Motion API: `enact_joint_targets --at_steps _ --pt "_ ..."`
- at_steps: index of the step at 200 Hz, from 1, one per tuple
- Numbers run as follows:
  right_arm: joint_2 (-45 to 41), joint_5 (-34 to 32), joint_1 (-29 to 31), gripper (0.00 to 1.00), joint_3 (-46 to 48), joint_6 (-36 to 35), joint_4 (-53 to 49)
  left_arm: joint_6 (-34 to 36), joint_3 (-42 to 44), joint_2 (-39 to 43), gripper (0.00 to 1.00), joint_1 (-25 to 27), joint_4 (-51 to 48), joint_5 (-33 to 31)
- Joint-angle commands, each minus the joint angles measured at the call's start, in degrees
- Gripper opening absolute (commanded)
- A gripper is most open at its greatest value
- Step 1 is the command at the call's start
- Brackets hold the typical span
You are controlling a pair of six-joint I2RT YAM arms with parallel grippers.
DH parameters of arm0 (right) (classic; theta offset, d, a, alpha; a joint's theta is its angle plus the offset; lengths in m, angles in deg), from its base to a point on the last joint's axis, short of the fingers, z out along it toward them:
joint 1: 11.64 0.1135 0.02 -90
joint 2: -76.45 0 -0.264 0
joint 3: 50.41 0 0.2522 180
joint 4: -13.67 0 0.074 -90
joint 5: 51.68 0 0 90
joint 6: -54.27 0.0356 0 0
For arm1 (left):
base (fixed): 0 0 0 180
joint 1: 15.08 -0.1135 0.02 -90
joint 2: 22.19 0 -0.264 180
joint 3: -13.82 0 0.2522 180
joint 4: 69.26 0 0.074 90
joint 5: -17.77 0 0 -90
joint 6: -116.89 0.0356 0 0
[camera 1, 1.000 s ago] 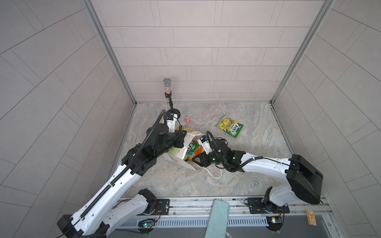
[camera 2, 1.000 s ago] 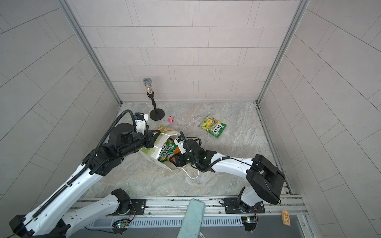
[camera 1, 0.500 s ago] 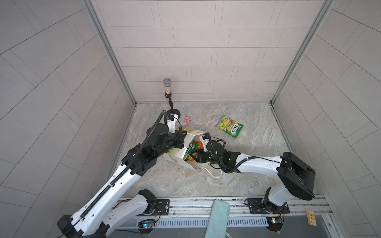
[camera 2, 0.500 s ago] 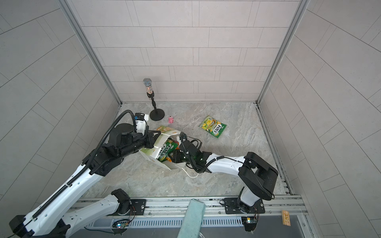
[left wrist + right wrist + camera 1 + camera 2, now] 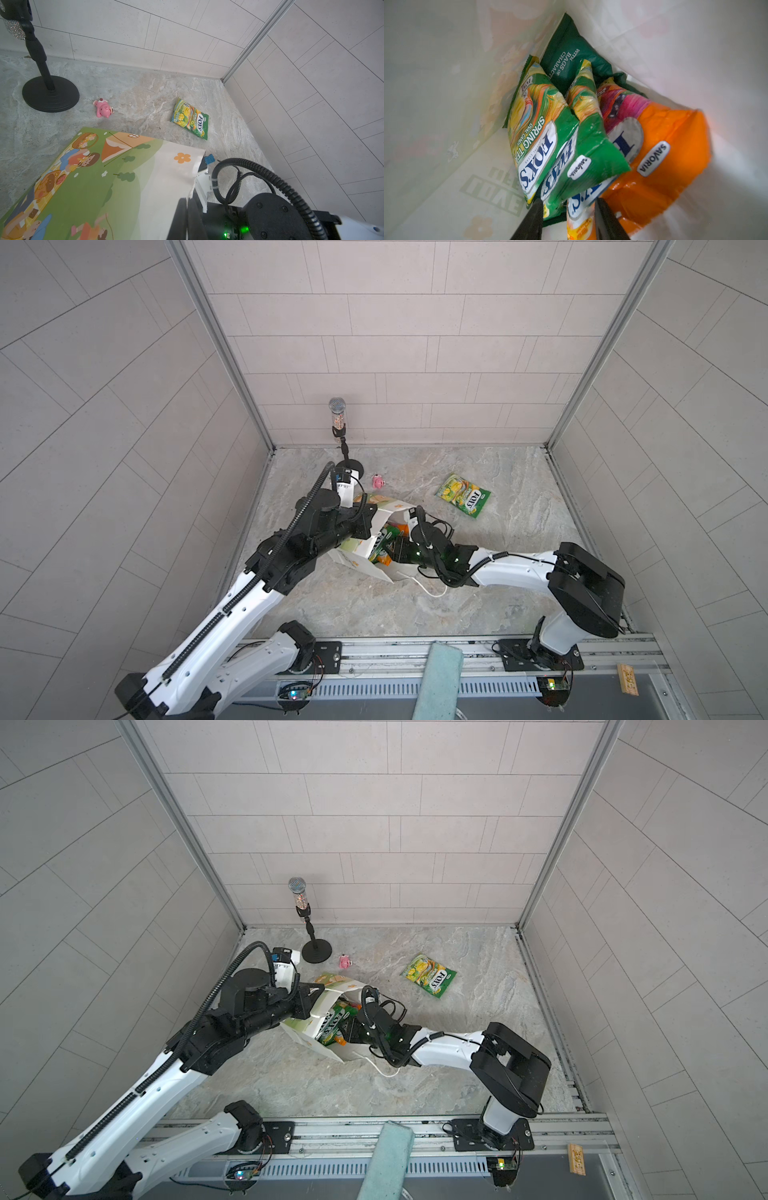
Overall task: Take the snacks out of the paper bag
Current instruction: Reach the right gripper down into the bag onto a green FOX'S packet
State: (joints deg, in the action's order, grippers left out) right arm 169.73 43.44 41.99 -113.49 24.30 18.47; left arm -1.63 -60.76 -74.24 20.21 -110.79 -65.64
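The paper bag lies on its side, mouth toward the right arm. My left gripper is shut on the bag's upper rim and holds the mouth open. My right gripper reaches into the mouth. Its jaws stand apart, open, around the ends of a green-yellow packet and a pink-orange packet. Beside them lie another green-yellow packet and, deepest, a dark green bag. One green-yellow packet lies on the floor, back right.
A microphone on a black stand stands at the back left, a pink toy pig next to it. The bag's white cord handle trails on the floor. A teal cloth hangs over the front rail. Walls close in on three sides.
My right gripper has pushed leftward, deeper into the bag's mouth, and its jaws have narrowed. The left gripper and the bag have stayed put.
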Motion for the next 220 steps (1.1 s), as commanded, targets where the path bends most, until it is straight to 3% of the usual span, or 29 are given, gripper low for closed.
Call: enact_joint_targets --at_steps 1,107,209,220 --pt "1.1 -3.0 0.1 0.43 -2.0 2.5 -1.5 0.4 -0.1 0.2 0.00 0.1 0.7 0.4" --pt "4.5 -5.5 0.1 0.40 -4.2 6.2 -1.6 0.4 -0.7 -0.1 0.00 0.1 0.8 0.9" --pt "9.5 -1.8 0.3 0.35 -7.2 6.9 2.0 0.3 -1.2 -0.4 0.00 0.2 0.8 1.4" --pt "10.1 -1.2 0.3 0.27 -7.6 6.7 2.7 0.4 -1.3 -0.4 0.00 0.2 0.8 1.4"
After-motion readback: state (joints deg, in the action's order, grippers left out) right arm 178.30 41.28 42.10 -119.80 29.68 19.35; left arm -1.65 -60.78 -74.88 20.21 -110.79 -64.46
